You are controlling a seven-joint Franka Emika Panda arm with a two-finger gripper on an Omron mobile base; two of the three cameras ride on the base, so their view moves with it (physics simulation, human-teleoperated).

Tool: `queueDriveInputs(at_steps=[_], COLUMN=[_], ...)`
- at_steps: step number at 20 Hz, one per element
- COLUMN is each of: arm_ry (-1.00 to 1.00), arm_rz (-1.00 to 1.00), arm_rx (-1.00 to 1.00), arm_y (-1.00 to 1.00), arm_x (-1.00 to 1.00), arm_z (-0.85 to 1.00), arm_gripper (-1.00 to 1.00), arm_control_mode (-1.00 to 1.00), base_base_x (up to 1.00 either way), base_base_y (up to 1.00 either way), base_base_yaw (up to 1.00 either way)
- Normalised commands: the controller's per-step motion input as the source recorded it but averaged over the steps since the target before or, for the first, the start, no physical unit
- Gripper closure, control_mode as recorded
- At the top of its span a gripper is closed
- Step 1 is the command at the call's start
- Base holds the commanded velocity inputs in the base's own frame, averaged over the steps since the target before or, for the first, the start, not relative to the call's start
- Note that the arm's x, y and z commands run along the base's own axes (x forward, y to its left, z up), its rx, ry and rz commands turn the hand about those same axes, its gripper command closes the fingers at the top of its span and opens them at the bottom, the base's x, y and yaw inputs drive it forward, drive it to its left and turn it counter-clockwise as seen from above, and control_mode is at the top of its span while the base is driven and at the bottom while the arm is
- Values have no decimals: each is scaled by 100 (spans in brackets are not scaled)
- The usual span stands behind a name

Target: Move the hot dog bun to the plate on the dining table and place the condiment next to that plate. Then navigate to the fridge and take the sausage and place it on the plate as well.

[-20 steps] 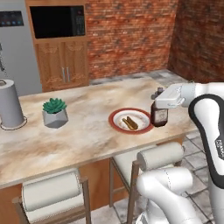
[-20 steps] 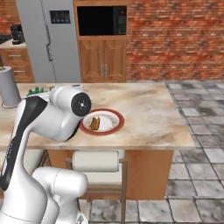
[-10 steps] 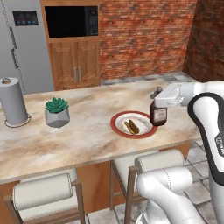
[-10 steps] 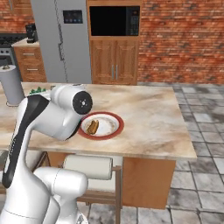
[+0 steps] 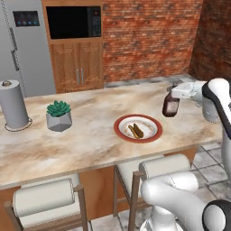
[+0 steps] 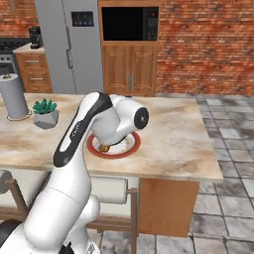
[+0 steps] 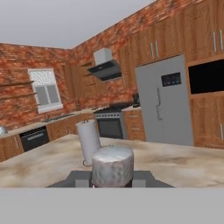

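Observation:
My gripper is shut on the pale cap of the condiment, a small dark brown bottle. It hangs upright just right of the plate on the dining table. In the hand view the cap sits between the fingers. The hot dog bun lies on the red-rimmed plate, which my arm partly hides in the right base view. The grey fridge stands shut at the back left. The sausage is in the bun.
A paper towel roll and a potted succulent stand on the table's left part. Cushioned stools line the near side. A microwave sits over wooden cabinets beside the fridge, against brick walls.
The whole scene has slid across both base views, so the camera has moved with the base. The bottle stays in the shut gripper beside the plate.

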Motion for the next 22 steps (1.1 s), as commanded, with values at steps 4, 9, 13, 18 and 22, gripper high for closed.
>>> queueDriveInputs(at_steps=[4, 9, 13, 18, 22], arm_ry=[0, 0, 0, 0, -8], arm_rz=[3, 3, 1, 1, 0], arm_rx=[2, 0, -5, -9, -6], arm_y=[-91, -89, -62, -26, -1], arm_x=[89, 70, 56, 52, 12], arm_z=[-35, -62, -86, -83, -54], arm_gripper=[100, 100, 100, 100, 100], arm_control_mode=[-100, -100, -100, -100, -100], base_base_x=[0, 0, 0, 0, 0], base_base_y=[0, 0, 0, 0, 0], base_base_yaw=[0, 0, 0, 0, 0])
